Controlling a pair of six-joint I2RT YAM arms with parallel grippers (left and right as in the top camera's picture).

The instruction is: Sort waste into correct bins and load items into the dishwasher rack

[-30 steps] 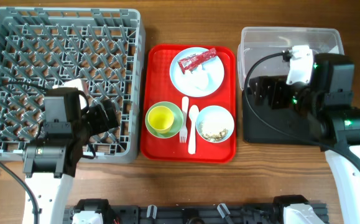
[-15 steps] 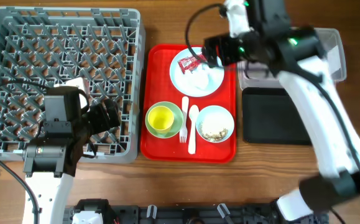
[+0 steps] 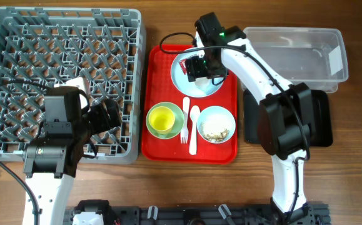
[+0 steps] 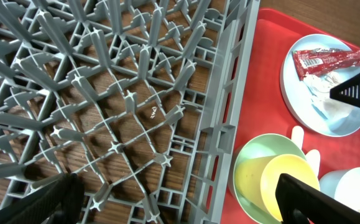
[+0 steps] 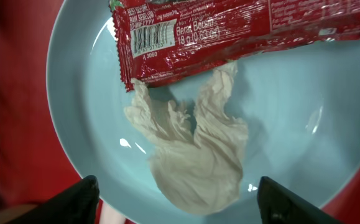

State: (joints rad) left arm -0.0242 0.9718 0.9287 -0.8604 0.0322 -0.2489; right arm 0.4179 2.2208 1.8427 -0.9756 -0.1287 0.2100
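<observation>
The pale blue plate [image 3: 179,80] on the red serving tray holds the red wrapper [image 5: 229,31] and the crumpled white napkin [image 5: 198,149]. My right gripper [image 5: 183,208] is open and hovers low over the plate [image 5: 310,124], its fingers either side of the napkin; in the overhead view the right gripper [image 3: 201,67] covers the napkin. My left gripper [image 4: 180,208] is open and empty above the grey dishwasher rack [image 3: 62,37] near its front right corner. The yellow cup [image 3: 161,117] sits inside the green bowl [image 3: 175,112]. The blue bowl [image 3: 216,124] holds beige crumbs.
A white fork [image 3: 184,122] and spoon [image 3: 194,128] lie on the red tray [image 3: 155,140] between the bowls. The clear tub [image 3: 293,53] stands at the back right, with the black tray [image 3: 321,128] in front of it. The right arm stretches across from the right.
My right arm has swung left from above the black tray and tub to over the plate on the red tray and come down close. The left arm has not moved.
</observation>
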